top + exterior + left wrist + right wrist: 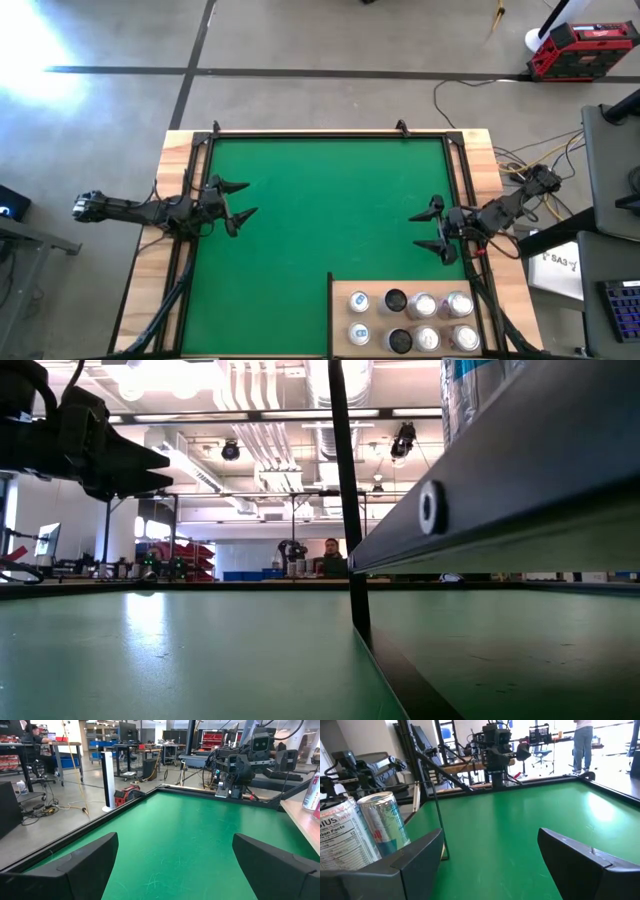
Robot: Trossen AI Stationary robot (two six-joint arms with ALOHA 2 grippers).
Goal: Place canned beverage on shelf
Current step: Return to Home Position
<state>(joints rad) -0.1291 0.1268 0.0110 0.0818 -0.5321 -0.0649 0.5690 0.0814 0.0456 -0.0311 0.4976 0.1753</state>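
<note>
While metal cans (423,306) crowd pale wood shelf (338,300), left gripper (250,198), right gripper (413,230) gape.

Dark jointed left arm (140,210): we see it reach in sideways.
Dark two-finger left gripper (240,200): fingers spread wide.
Dark jointed right arm (510,205): reaches in too.
Dark two-finger right gripper (428,228): fingers spread wide too.
</note>
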